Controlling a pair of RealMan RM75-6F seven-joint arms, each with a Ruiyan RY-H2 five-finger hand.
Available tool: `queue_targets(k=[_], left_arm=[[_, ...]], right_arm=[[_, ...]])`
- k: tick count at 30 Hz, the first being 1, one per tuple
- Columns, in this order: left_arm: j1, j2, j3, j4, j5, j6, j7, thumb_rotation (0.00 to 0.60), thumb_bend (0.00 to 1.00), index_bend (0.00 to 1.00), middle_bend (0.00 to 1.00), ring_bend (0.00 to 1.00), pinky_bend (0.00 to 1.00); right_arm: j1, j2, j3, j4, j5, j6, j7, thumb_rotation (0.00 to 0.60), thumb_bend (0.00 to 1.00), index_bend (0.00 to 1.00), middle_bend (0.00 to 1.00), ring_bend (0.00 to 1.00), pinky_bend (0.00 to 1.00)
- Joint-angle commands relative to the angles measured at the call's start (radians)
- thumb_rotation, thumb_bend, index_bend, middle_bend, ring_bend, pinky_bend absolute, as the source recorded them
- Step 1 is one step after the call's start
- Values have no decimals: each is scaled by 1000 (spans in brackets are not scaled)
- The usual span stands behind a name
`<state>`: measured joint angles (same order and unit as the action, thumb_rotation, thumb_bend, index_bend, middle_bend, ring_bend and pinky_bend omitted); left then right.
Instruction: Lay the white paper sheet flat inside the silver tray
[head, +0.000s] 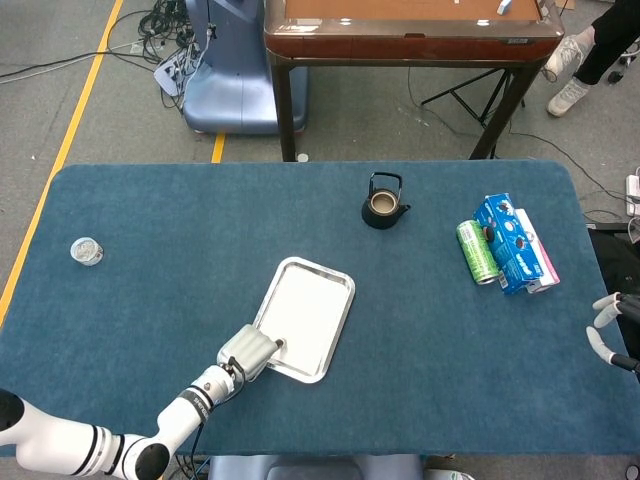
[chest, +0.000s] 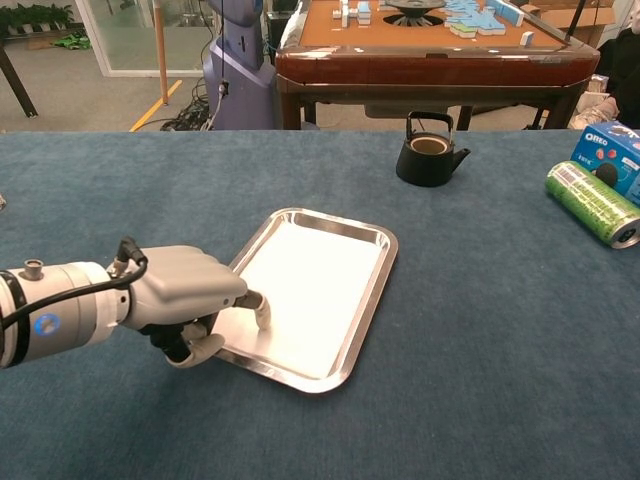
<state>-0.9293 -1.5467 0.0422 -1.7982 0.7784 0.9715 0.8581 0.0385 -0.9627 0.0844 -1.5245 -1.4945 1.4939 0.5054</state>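
The silver tray (head: 340, 318) (chest: 372, 290) lies flat on the blue table, left of centre. The white paper sheet (head: 305, 312) (chest: 310, 285) lies flat inside it. My left hand (head: 248, 352) (chest: 185, 300) sits at the tray's near-left corner with its fingers curled. One fingertip (chest: 262, 310) reaches over the rim and presses the sheet's corner. The thumb curls under the rim outside the tray, so sheet and rim are pinched between them. My right hand (head: 610, 325) hangs at the table's right edge in the head view, fingers apart and holding nothing.
A black teapot (head: 383, 203) (chest: 430, 155) stands behind the tray. A green can (head: 477, 251) (chest: 593, 203) and a blue biscuit box (head: 510, 243) (chest: 608, 150) lie at the right. A small round container (head: 87, 251) sits far left. A brown table stands beyond the far edge.
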Motion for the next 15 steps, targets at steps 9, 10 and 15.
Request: queue_targets(k=[9,10,15], left_arm=[[3,4,0,-4,16,29,-20,600,586,228,1000,942,1000],[3,7,0,-7,17,30,-21,600,586,228,1000,942,1000],[8,27,-1,-33,32,55,-24,600,586,228,1000,942,1000]], right_arm=[[0,0,0,0,-2,1,1,600,331,573,427,298,156],[0,0,-1,-1,-2,2,0,600,331,573,427,298,156],[-1,0,-1,-1,-3,3,-1,600,332,573,427,297,156]])
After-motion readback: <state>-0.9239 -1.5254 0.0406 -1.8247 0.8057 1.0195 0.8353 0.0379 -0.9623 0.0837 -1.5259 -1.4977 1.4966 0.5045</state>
